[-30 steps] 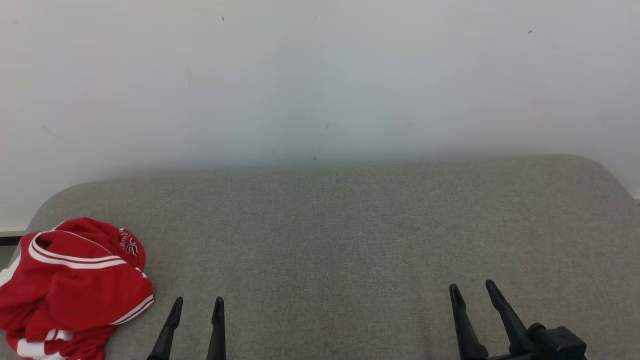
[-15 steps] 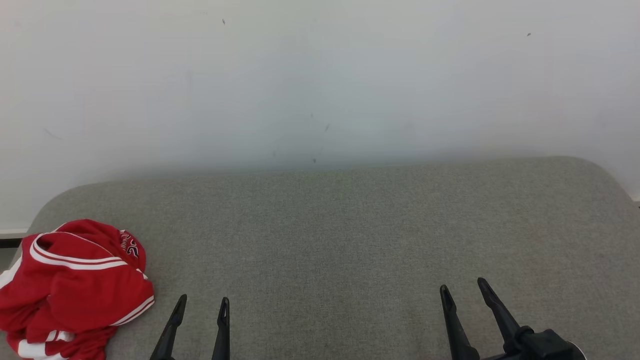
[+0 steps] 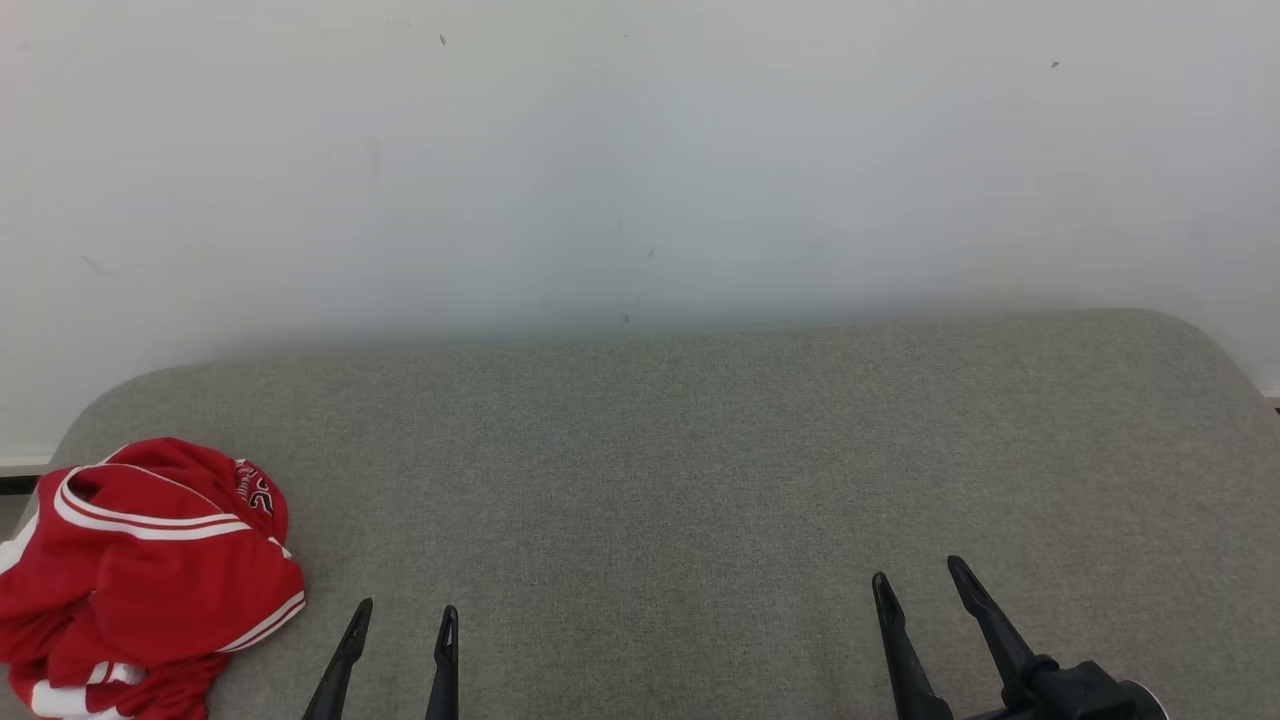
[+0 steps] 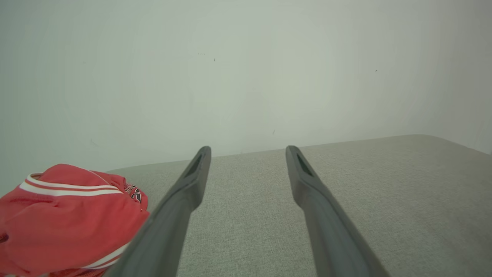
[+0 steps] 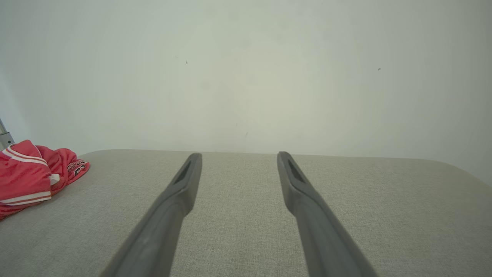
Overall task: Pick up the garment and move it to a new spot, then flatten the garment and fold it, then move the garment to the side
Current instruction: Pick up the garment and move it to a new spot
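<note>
Fabric, grey and coarse-woven, covers the long cushion [image 3: 700, 450] in front of the robot, which runs back to a plain pale wall [image 3: 640, 150]. The garment [image 3: 150, 575] lies at the cushion's left end, near the front edge. It is a red piece with white stripes along its trim, crumpled into a loose heap, with a bit of dark lettering showing on 1 fold. The left border of the head view cuts part of it off.

The left gripper [image 3: 407, 607] is over the cushion just to the right of the heap, near it but not touching. Its 2 dark fingers [image 4: 190, 184] stand apart with nothing between them. From the left wrist they spread wide over bare grey cloth, with the red heap off to their left.

The right gripper [image 3: 917, 570] is well apart from the garment, over the right half of the cushion. Its jaws are spread too and hold nothing. From the right wrist the garment shows far off to the left, at the cushion's end.
</note>
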